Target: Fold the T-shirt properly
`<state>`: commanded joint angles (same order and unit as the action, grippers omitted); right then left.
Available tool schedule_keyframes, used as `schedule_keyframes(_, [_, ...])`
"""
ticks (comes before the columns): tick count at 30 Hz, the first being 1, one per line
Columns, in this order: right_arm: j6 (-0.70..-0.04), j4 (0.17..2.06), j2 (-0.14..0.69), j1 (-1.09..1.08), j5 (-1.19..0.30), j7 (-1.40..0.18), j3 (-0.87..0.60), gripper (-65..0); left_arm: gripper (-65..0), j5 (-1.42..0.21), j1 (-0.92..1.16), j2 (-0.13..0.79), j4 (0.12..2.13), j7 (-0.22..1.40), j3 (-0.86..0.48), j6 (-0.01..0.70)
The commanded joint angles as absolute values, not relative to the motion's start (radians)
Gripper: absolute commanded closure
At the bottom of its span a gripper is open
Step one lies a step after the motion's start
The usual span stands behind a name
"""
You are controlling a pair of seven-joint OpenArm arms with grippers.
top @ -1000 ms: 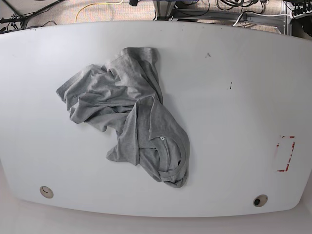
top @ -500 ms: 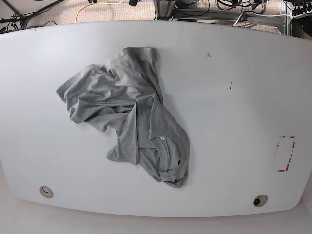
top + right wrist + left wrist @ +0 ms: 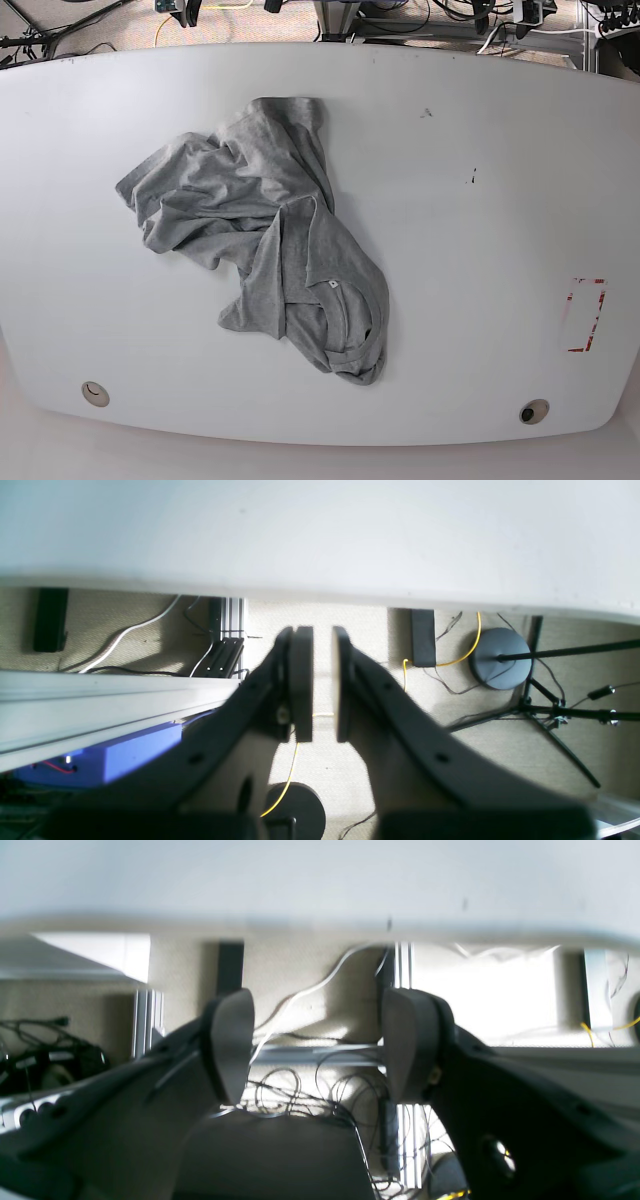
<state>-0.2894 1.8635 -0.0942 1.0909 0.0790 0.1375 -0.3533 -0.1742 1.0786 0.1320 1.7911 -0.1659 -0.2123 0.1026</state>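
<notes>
The table (image 3: pixel 480 200) bears the shirt (image 3: pixel 270 230), crumpled left of centre, its long axis running from the far edge toward the near edge; it lies nearer my right arm. My left pincer (image 3: pixel 315 1040) gapes wide and my right pincer (image 3: pixel 322 680) stands narrowly parted, both empty beyond the far edge. The white neck tag (image 3: pixel 331 285) faces up; I can read no lettering.

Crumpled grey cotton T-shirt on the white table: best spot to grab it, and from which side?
Probably pinch the crumpled grey cotton T-shirt at its loose far corner, coming from the table's far edge where both arms sit. That corner lies flat and apart from the bunched folds; the collar end is doubled up.
</notes>
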Motion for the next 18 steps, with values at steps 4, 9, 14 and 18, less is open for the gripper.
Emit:
schedule_keyframes(4, [-0.288,1.871,-0.095,1.084,0.077,0.137,-0.353,-5.1,-37.7,-0.181,1.069,0.132,1.810,-0.166,-0.223,0.102])
schedule_keyframes(9, [-0.288,1.883,-0.095,1.081,0.078,0.139,-0.353,-4.9,-37.5,-0.201,1.049,0.134,1.821,-0.162,-0.231,0.102])
schedule_keyframes(14, [-0.290,1.905,-0.094,1.074,0.087,0.145,-0.353,-4.4,-37.6,-0.257,1.006,0.137,1.827,-0.157,-0.255,0.103])
schedule_keyframes(18, [-0.290,1.912,-0.094,1.060,0.089,0.144,-0.352,-4.6,-37.6,-0.275,0.983,0.139,1.832,-0.152,-0.263,0.104])
